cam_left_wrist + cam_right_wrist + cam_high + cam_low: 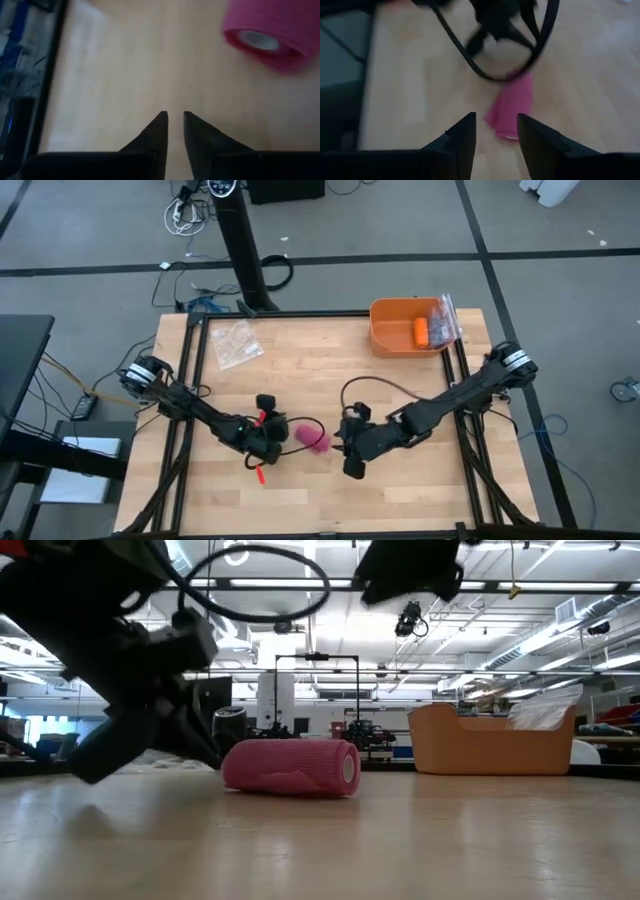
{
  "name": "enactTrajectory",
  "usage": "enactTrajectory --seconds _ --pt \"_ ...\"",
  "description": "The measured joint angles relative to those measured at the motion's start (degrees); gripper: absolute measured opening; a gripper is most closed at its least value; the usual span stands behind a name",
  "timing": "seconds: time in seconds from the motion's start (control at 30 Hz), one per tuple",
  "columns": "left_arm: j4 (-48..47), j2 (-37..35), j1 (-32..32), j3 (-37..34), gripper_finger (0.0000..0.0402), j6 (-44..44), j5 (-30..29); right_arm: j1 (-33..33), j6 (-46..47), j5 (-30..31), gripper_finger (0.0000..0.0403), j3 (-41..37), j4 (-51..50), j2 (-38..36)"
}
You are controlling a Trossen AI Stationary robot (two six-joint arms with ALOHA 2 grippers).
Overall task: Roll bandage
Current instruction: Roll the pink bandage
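The bandage (316, 440) is a stubby magenta-pink roll that lies on its side on the wooden table (400, 400); the low view shows it from the side (290, 768). My left gripper (283, 442) is just left of it, close to the table. Its fingers (175, 120) stand a narrow gap apart with nothing between them, and the roll (270, 30) lies off to one side of them. My right gripper (340, 445) is open to the right of the roll and above it. The roll's near end (512, 112) shows just beyond its fingertips (495, 125).
An orange bin (395, 340) stands at the table's far right corner and holds a small orange roll (421, 331) and a clear plastic bag. Another clear bag (238, 345) lies at the far left. A black cable loops above the table by the right arm (370, 385).
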Motion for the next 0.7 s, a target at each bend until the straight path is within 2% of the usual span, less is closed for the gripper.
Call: enactTrajectory --seconds 0.13,0.23,0.3,0.43,0.7 --pt "-2.09 -4.49 -1.85 -1.14 0.0014 -7.12 -2.55 -0.85 0.47 4.13 0.0089 0.0 4.01 6.84" --pt "-0.83 -8.65 -3.19 -2.98 0.0009 -11.76 -2.32 -2.41 -0.34 4.7 0.0035 -0.02 7.75 11.16" --pt "2.49 -11.02 -4.06 -4.35 0.0008 -12.94 -0.03 -3.44 -1.65 4.25 0.001 -0.02 10.66 13.56" --pt "8.55 -12.81 -6.06 -5.82 0.0004 -12.66 4.4 -5.26 -1.94 2.96 0.0014 -0.02 14.48 17.4" --pt "10.76 -12.84 -7.92 -5.92 0.0004 -12.17 2.49 -5.52 -3.72 -2.41 0.0006 0.15 22.37 21.51"
